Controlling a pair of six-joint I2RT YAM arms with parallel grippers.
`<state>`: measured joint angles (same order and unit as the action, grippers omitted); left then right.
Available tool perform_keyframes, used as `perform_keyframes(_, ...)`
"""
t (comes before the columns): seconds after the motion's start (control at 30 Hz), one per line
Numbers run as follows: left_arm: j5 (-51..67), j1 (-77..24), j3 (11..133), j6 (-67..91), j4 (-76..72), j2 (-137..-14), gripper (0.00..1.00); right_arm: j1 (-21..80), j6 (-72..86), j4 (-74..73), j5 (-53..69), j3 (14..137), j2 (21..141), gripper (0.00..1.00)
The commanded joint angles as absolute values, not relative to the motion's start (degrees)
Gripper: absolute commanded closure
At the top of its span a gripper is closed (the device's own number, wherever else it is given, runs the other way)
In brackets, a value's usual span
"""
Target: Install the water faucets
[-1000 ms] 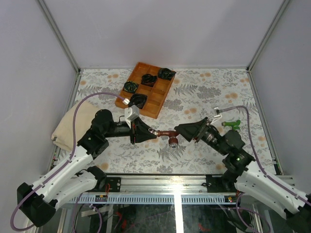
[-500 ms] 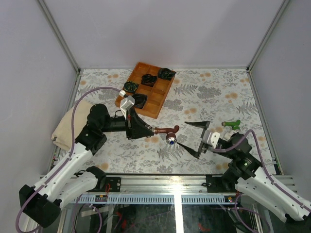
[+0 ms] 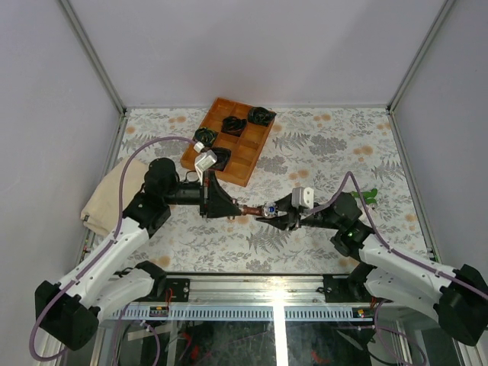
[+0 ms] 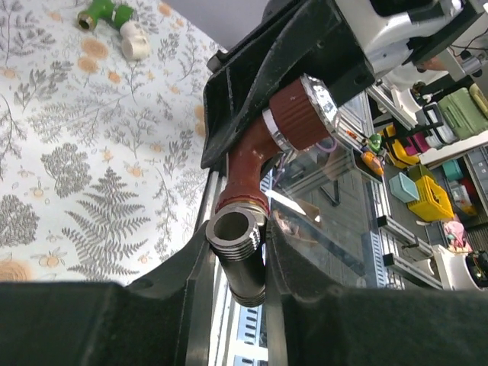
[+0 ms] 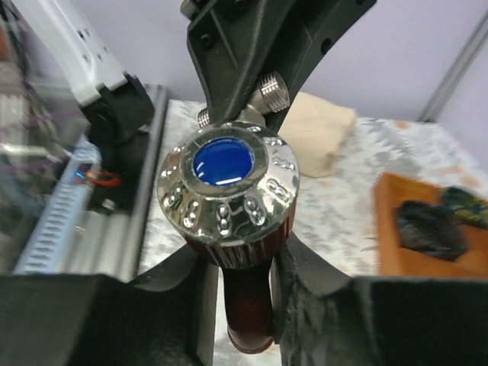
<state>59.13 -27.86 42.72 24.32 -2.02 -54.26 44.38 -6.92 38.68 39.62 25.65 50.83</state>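
Pinching the red faucet (image 3: 250, 209) at both ends above the desk (image 3: 320, 152): left gripper (image 3: 231, 209) clamps the threaded end (image 4: 238, 238), right gripper (image 3: 267, 216) the neck just below the knob, probably taking it over from the left

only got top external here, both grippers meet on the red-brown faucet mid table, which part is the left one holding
Observer: The left gripper clamps the red-brown faucet by its silvery threaded end, open bore facing the wrist camera.
Operator: and the right one
Observer: The right gripper clamps the neck just below the chrome knob, which has a blue centre.
Operator: green one is tiny for me
Observer: The green faucet lies on the table with a white piece at one end.
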Motion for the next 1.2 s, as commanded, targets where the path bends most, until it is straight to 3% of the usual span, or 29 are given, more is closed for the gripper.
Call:
perform_keyframes(0.0, 52.88, -28.53, 43.22, 8.42, -0.27, -51.84, 1.0, 45.0, 32.67, 62.15, 34.07, 23.74, 54.26, 0.82)
perform_keyframes(0.1, 51.7, -28.48, 40.48, 2.84, -0.83, -49.77, 1.0, 44.96, 52.98, 64.24, 27.79, 23.65, 57.93, 0.95)
perform_keyframes(0.3, 52.1, -28.56, 38.31, -7.6, 0.99, -43.78, 1.0, 44.89, 83.64, 66.85, 26.32, 23.87, 64.62, 0.95)
perform_keyframes(0.43, 51.18, -28.56, 37.24, -10.73, 1.67, -40.39, 1.0, 44.91, 92.54, 75.08, 26.81, 22.41, 67.31, 0.94)
perform_keyframes(0.73, 52.99, -28.7, 36.33, 2.2, -7.5, -43.83, 1.0, 44.96, 77.08, 50.64, 21.41, 22.94, 61.85, 1.0)
perform_keyframes(0.9, 45.46, -28.68, 35.72, 4.75, -4.68, -45.76, 1.0, 45.0, 70.94, 45.28, 14.22, 21.47, 60.94, 0.98)
perform_keyframes(1.07, 42.0, -28.7, 34.83, 8.51, -5.92, -47.56, 0.99, 44.94, 64.0, 35.92, 7.45, 21.96, 60.72, 0.85)
perform_keyframes(1.17, 39.65, -28.65, 34.01, 11.75, -8.05, -47.8, 0.85, 44.94, 55.72, 25.19, 0.0, 24.43, 56.97, 0.64)
